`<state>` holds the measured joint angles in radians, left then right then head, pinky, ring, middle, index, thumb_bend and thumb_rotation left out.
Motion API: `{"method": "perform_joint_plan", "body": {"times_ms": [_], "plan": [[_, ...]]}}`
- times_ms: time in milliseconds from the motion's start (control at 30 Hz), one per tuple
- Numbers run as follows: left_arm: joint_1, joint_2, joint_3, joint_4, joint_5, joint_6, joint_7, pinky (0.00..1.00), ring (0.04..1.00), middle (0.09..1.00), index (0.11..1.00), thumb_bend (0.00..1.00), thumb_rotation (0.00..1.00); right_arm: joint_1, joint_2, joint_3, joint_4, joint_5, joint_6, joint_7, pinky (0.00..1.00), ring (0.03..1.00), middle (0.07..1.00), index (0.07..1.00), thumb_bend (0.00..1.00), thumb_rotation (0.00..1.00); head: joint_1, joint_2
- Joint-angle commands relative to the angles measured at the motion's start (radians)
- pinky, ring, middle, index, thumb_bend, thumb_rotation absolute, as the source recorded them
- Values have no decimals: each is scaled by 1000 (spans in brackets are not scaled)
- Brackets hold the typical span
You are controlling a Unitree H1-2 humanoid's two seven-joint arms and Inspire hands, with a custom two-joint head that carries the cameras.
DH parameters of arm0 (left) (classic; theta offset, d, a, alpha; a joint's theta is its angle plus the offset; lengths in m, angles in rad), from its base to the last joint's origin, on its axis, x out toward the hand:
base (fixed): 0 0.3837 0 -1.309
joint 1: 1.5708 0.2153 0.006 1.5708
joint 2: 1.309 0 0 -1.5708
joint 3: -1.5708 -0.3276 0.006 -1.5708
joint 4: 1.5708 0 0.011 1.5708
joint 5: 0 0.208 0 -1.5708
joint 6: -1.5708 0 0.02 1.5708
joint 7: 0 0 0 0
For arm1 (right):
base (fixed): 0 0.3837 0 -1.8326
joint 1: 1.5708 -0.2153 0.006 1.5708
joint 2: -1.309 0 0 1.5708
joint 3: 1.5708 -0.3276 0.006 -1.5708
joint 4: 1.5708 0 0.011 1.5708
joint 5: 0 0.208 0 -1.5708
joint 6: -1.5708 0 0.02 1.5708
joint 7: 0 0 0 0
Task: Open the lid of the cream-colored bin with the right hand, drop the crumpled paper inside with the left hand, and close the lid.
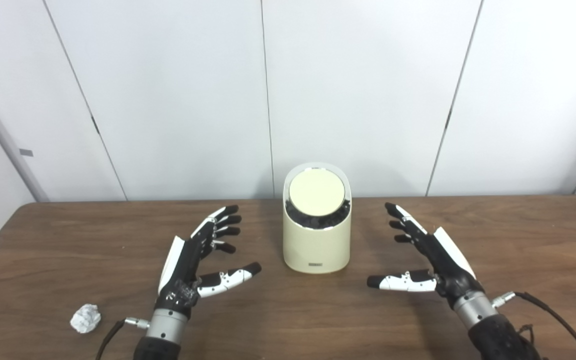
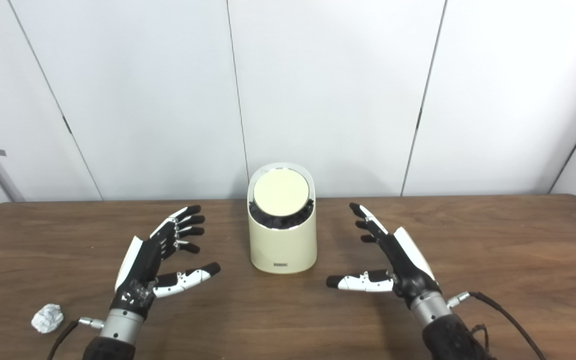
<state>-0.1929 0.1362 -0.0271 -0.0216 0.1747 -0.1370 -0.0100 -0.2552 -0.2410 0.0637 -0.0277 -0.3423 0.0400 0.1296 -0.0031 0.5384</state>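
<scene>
Cream-colored plastic bin (image 1: 316, 240) at counter (image 1: 518, 240) middle, round tilted lid (image 1: 316, 192) closed; looks light, smooth, may slide, so press lid edge. Small crumpled white paper ball (image 1: 86, 318) near left, soft, easy pinch. Left hand (image 1: 198, 260), right hand (image 1: 425, 257) spread, empty.

Left hand (image 1: 193, 260) hovers left of the cream-colored bin (image 1: 316, 235), fingers spread, thumb pointing toward it, holding nothing. Right hand (image 1: 428, 255) mirrors it to the bin's right, fingers apart, thumb extended inward. Both forearms rise from the near edge.
</scene>
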Motion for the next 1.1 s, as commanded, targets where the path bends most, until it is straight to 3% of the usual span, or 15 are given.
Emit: {"method": "perform_joint_plan", "body": {"times_ms": [0, 367, 533, 667, 833, 1067], "plan": [[-24, 2, 6, -28, -13, -22, 0, 610, 763, 817, 863, 767, 80, -31, -9, -6, -22, 3, -31, -23, 804, 899, 948, 949, 872, 337, -1, 1], [-29, 5, 1, -20, -15, -32, -5, 609, 761, 817, 883, 751, 66, -35, -11, -5, -22, 1, -24, -20, 807, 901, 948, 951, 868, 343, -2, -1], [-31, 7, 2, -21, -16, -27, -5, 611, 758, 817, 879, 758, 74, -40, 21, -5, -36, -8, -20, -50, 793, 888, 930, 932, 830, 380, -2, 2], [-33, 8, 0, -17, -14, -34, -4, 601, 758, 817, 875, 754, 65, -68, 42, -1, -57, -28, 0, -67, 773, 877, 915, 922, 813, 417, -2, -1], [-35, 4, -2, -18, -11, -33, -1, 593, 760, 820, 872, 753, 69, -116, 47, 1, -48, -37, -19, -75, 755, 881, 912, 912, 767, 383, 0, -1], [-32, 0, -3, -24, -9, -27, 1, 599, 757, 820, 867, 748, 65, -169, 54, 6, -62, -72, 49, -81, 781, 893, 912, 912, 796, 447, 1, 0]]}}
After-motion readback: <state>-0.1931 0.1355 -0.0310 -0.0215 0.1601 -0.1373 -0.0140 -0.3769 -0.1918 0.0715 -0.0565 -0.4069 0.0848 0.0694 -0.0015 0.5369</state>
